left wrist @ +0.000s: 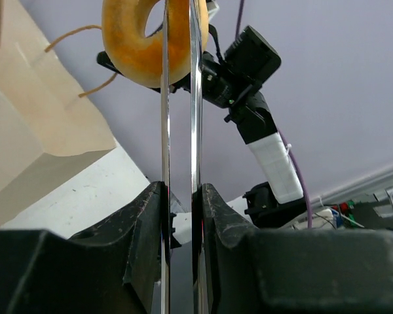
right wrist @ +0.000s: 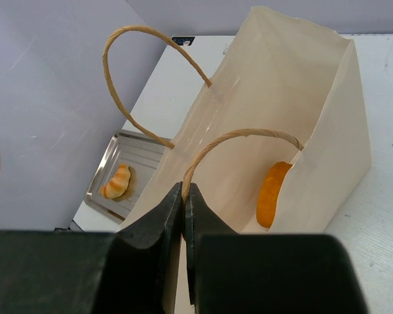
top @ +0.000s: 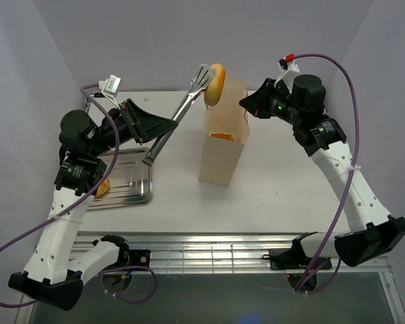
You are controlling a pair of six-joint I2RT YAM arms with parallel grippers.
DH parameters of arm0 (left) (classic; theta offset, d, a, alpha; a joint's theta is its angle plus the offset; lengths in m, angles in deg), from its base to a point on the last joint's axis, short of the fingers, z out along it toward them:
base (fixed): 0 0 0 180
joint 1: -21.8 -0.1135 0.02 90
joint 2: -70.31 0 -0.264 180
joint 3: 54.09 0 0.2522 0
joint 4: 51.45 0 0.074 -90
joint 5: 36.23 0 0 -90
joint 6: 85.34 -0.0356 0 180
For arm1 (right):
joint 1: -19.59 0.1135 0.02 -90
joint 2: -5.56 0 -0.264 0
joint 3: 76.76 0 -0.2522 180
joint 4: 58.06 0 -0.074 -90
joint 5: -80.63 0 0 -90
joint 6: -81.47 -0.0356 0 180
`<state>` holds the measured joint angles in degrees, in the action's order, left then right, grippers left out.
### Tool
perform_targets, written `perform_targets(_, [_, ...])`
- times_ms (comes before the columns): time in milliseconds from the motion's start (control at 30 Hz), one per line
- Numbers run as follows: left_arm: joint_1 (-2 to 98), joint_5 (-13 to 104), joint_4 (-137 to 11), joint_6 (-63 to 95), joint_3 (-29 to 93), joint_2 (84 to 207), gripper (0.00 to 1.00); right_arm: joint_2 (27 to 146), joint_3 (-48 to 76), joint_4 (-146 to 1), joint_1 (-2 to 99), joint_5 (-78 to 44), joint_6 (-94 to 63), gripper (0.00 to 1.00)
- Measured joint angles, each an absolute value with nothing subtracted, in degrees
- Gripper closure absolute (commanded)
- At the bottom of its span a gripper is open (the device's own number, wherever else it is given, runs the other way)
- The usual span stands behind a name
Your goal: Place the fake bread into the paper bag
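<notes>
The paper bag [top: 223,152] stands upright mid-table with its mouth open. My left gripper [top: 163,125] [left wrist: 182,193] is shut on long metal tongs [top: 182,111] [left wrist: 179,118]. The tongs pinch a golden ring-shaped fake bread [top: 218,82] [left wrist: 141,46] just above the bag's rim. My right gripper [top: 247,102] [right wrist: 185,191] is shut on the bag's near string handle [right wrist: 239,135], at the bag's right side. An orange fake bread [right wrist: 273,194] [top: 221,136] lies inside the bag. A croissant-shaped fake bread [right wrist: 116,181] [top: 102,189] rests on the tray.
A flat silver tray [top: 131,182] [right wrist: 137,154] lies left of the bag, under my left arm. The bag's far handle [right wrist: 134,78] loops up freely. Lilac walls close in on three sides.
</notes>
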<state>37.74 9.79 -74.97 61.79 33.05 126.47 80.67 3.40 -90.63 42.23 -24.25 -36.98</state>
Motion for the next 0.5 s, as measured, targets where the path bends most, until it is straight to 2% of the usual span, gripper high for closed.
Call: perform_targets(500, [45.29,12.1,-67.73,63.21,27.87,129.77,0.85,79.91,3.4,-90.59,42.23,-23.35,-36.96,0.91])
